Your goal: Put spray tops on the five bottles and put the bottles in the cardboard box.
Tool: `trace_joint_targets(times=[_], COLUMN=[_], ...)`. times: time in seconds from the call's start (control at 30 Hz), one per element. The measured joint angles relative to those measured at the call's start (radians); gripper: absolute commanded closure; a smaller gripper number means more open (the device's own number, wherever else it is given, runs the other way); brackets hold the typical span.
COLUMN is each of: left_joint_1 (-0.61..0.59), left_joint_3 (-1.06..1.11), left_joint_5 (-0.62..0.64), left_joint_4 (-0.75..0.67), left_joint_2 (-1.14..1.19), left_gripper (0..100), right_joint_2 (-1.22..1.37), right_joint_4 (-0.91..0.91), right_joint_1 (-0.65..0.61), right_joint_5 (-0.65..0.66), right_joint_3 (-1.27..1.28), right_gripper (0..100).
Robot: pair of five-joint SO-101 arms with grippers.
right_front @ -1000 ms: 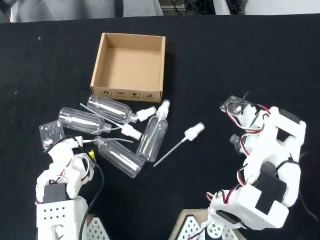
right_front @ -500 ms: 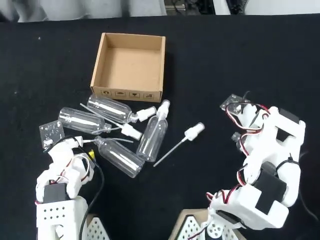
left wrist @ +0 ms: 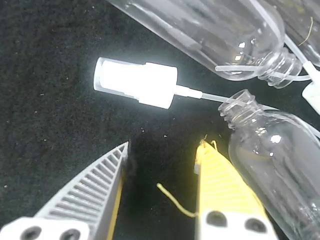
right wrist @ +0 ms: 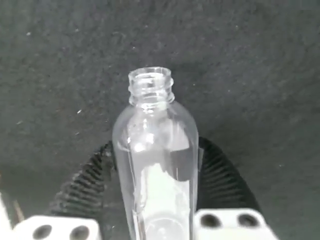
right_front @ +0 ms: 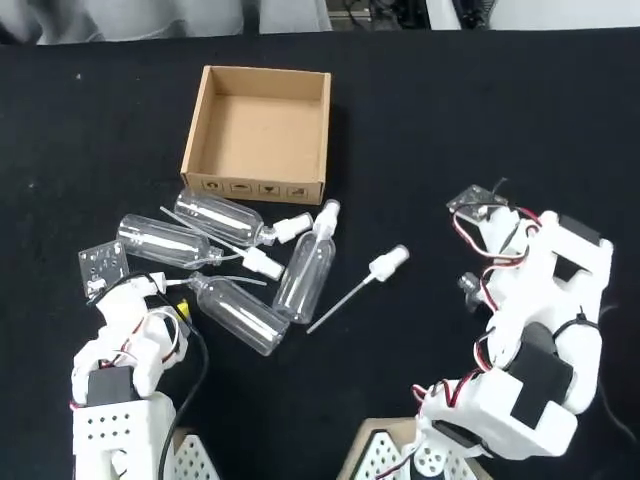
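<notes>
Near-left of table: left gripper (left wrist: 163, 146) released, jaws spread. One loose spray top (left wrist: 136, 83) lies just ahead, open bottle neck beside yellow finger. Four bottles (right_front: 237, 312) lie clustered just below cardboard box (right_front: 255, 186). Mid-table: second spray top (right_front: 387, 262) lies alone with long tube, black table (right_front: 500, 110) on all sides. Far right: right gripper (right wrist: 155, 147) clenched on fifth bottle (right wrist: 152, 100), neck uncapped, well apart from box.

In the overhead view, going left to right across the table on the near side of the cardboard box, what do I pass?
You pass the left arm → four lying bottles → loose spray top → right arm, its claw shut on the fifth bottle.
</notes>
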Motion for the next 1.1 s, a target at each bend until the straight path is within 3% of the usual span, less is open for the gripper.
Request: trace_joint_targets(times=[0.23,0.7,1.1], left_joint_1=[0.000,0.000,0.000], left_joint_3=[0.000,0.000,0.000], left_joint_5=[0.000,0.000,0.000], left_joint_4=[0.000,0.000,0.000], left_joint_2=[0.000,0.000,0.000], left_gripper=[80,80,80], right_joint_2=[-0.011,-0.371,-0.485], right_joint_4=[0.140,0.287,0.282], right_joint_1=[0.000,-0.026,-0.026], right_joint_5=[-0.017,-0.295,-0.318], right_joint_3=[-0.018,-0.018,0.083], right_gripper=[91.0,91.0,91.0])
